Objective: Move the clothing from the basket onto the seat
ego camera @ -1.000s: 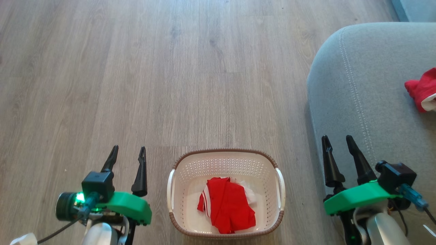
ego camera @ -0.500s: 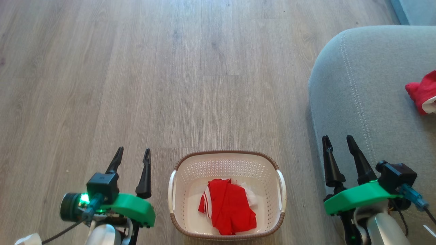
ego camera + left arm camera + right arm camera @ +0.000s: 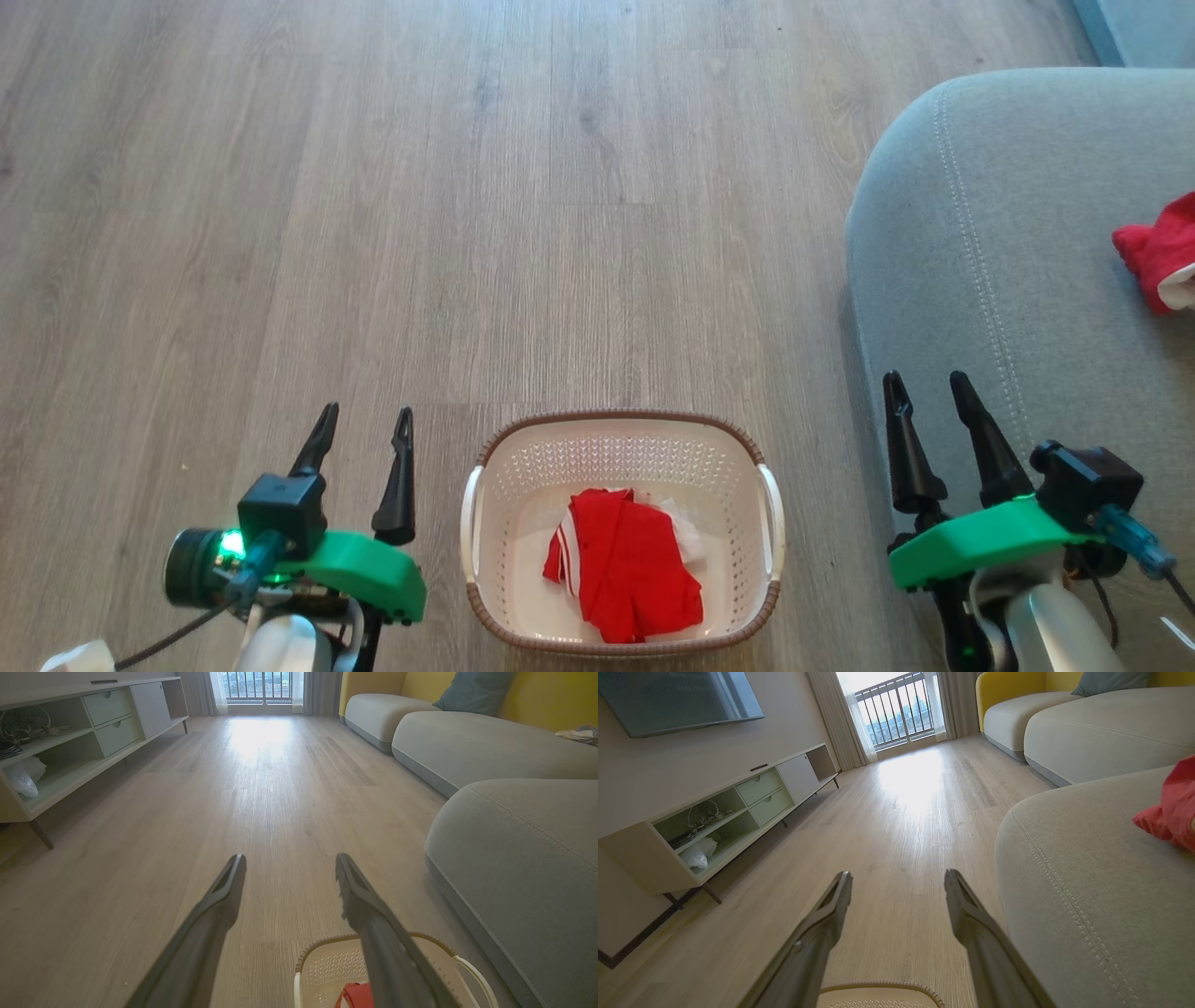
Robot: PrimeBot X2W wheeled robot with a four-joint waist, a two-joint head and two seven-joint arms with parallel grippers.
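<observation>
Jaws on both are wide apart and empty, left gripper (image 3: 366, 411) just beside the basket (image 3: 616, 416), right gripper (image 3: 925, 378) at the edge of the seat (image 3: 980, 233). One red garment (image 3: 625, 569) lies crumpled in the basket, another red piece (image 3: 1158, 247) sits on the seat. My worry: a shallow pinch grabs one fold and it slips out mid-carry, or the basket gets dragged along

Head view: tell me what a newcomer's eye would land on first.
The bright red garment crumpled in the cream basket, bottom centre. A second red garment lies on the grey seat at the right edge. The left gripper and right gripper stand open at the lower corners.
</observation>
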